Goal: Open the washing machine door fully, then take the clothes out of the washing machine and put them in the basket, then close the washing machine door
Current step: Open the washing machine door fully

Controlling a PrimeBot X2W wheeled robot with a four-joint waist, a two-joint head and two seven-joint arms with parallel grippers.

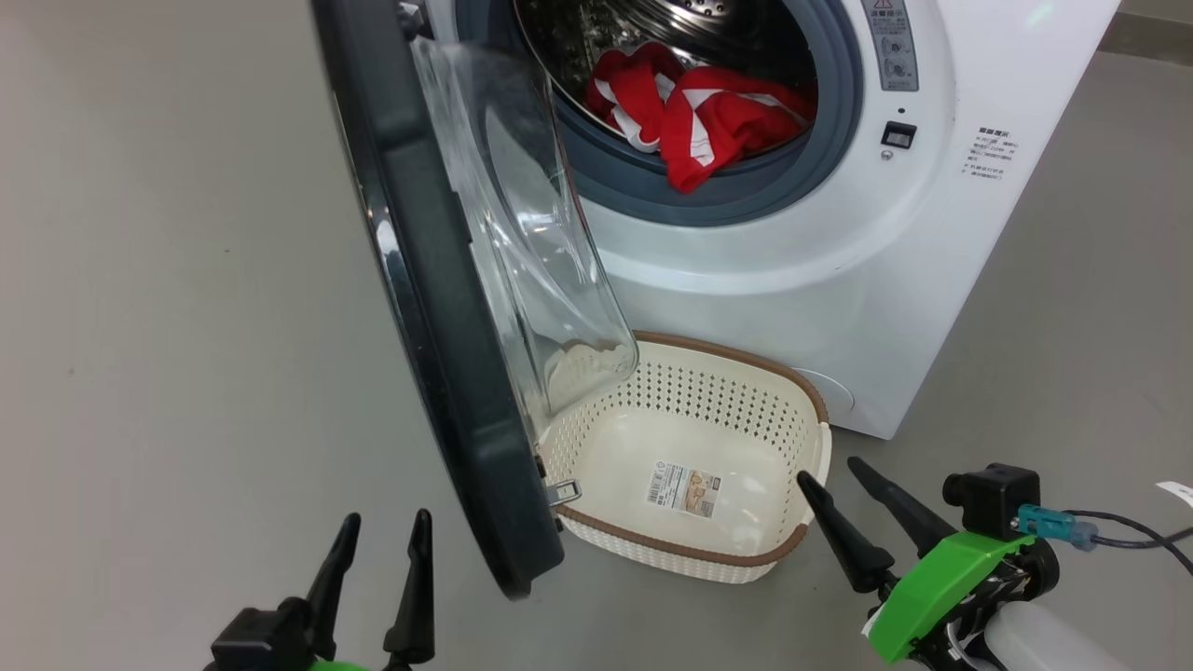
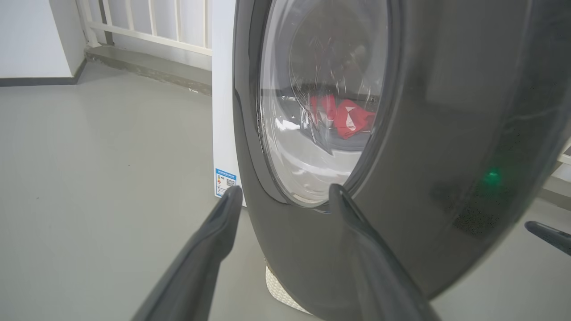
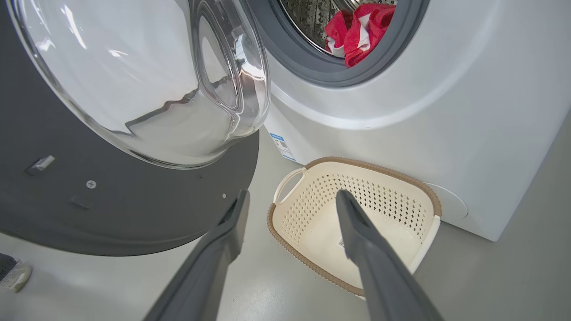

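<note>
1. The washing machine door (image 1: 438,308): open, swung out to the left of the drum mouth; its dark rim stands edge-on in the head view; its glass bowl reaches over the left end of the basket; a small metal latch (image 1: 564,492) sits on its lower edge.
2. The washing machine (image 1: 839,280): white front-loader; the drum mouth is unobstructed inside the grey seal (image 1: 746,200).
3. The clothes (image 1: 708,116): a red and white heap at the front of the drum; one fold hangs over the lower lip of the seal.
4. The basket (image 1: 746,359): on the floor just before the machine's front, below the drum mouth; a paper label (image 1: 685,489) lies on its bottom; its left near corner is under the door's edge.
5. Left gripper (image 1: 388,515): fingers spread wide, holding nothing; near the door's outer face at its lower edge; contact with the rim cannot be told.
6. Right gripper (image 1: 829,469): fingers spread wide, holding nothing; tips just beside the basket's right near corner.
7. Floor (image 1: 168,326): bare grey expanse left of the door; open strip right of the machine; a dark cable (image 1: 1118,536) trails by the right arm.
</note>
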